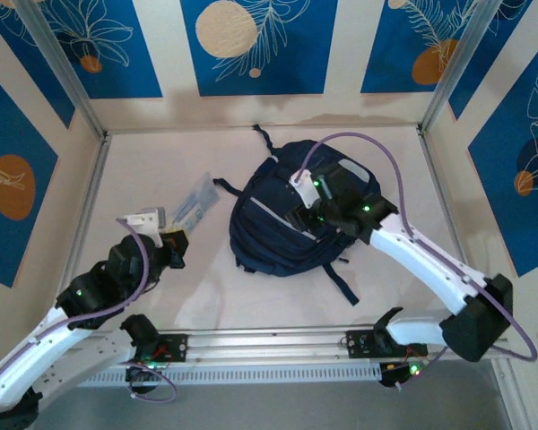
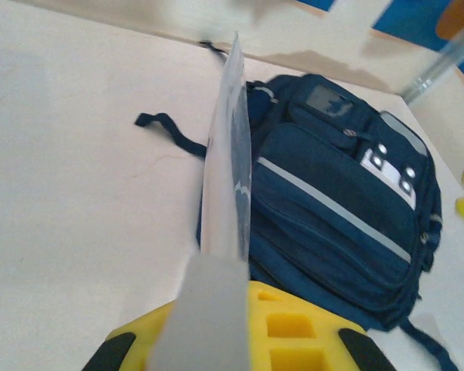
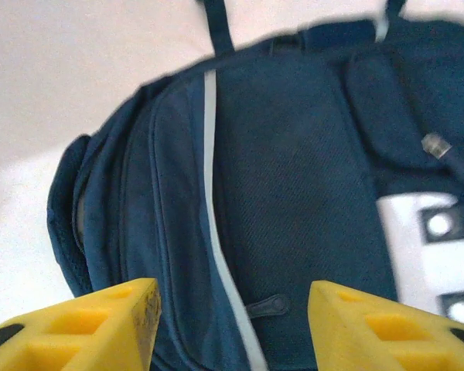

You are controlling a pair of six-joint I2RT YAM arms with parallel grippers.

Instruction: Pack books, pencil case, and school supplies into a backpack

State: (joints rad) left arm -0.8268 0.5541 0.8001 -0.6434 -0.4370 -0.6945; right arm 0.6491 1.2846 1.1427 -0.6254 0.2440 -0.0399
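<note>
The dark navy backpack (image 1: 267, 235) (image 2: 332, 216) (image 3: 294, 154) lies flat mid-table, front up, with a pale stripe across it. My right gripper (image 1: 307, 215) (image 3: 233, 309) hovers open just over its front; a small zipper pull (image 3: 267, 306) sits between the yellow fingers, untouched. My left gripper (image 1: 177, 236) (image 2: 232, 317) is left of the bag, shut on the lower end of a thin flat pale pouch, apparently the pencil case (image 1: 195, 202) (image 2: 228, 178), which sticks up edge-on toward the backpack. The books and school supplies are out of view.
Loose navy straps (image 1: 341, 282) trail from the bag toward the near edge, and another strap (image 2: 166, 127) lies at its far side. Metal frame rails (image 1: 90, 193) and patterned walls enclose the white table (image 1: 152, 170).
</note>
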